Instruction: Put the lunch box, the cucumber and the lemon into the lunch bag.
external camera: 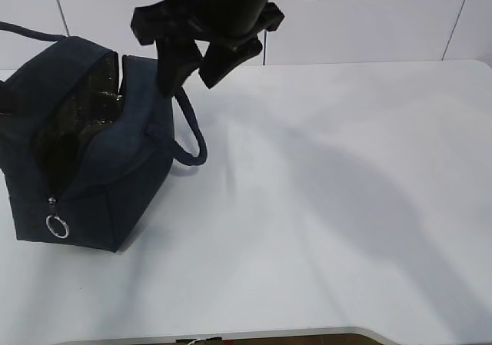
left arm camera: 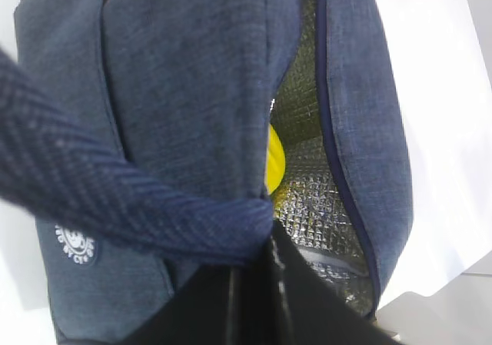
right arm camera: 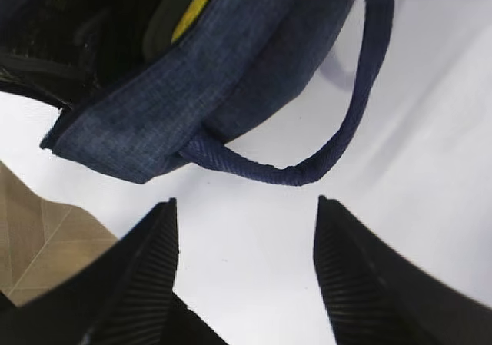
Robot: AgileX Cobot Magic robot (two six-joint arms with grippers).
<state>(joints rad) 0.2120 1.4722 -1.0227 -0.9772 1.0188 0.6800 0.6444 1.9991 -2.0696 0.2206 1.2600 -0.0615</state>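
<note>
- Exterior view: the lunch bag stands at the left of the white table, its top zipper undone so the shiny dark lining shows. A silver ring pull hangs at the near end of the zipper. One loop handle droops down the bag's right side. The right pincer hangs in the air above that handle, released, with nothing between its fingers.
- Left wrist view: the left pincer is clenched on the bag's other handle, a navy strap pinched at the fingertips. Past it the bag gapes, and the lemon lies inside against the silvery quilted lining.
- Right wrist view: two ribbed black fingers stand well apart over bare table, touching nothing. The bag's edge and the drooping handle lie beyond them, with a sliver of yellow inside the opening. The lunch box and cucumber cannot be made out in any view.
</note>
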